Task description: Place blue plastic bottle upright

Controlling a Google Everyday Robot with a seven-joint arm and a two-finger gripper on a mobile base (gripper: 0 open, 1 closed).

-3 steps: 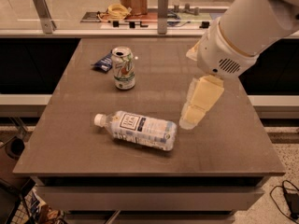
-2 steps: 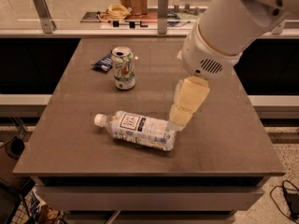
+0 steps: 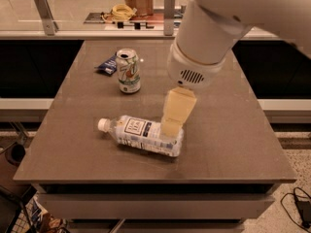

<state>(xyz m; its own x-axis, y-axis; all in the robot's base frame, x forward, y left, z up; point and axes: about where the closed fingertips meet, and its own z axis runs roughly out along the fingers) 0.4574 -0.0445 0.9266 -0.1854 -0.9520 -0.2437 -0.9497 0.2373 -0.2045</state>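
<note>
- One second on, my gripper (image 3: 170, 128) has swung left, to the base end of the blue plastic bottle (image 3: 138, 131); whether it's spread, I cannot tell.
- Bottle lies sideways on the table (image 3: 233, 135), cap pointing left.

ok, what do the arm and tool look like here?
The arm is smooth white cylindrical shells, with a round wrist housing carrying a dark slotted vent grille. No cables or markings visible. The tool is pale yellow, blocky, narrowing toward its tip, over the base end of the lying blue plastic bottle.
</note>
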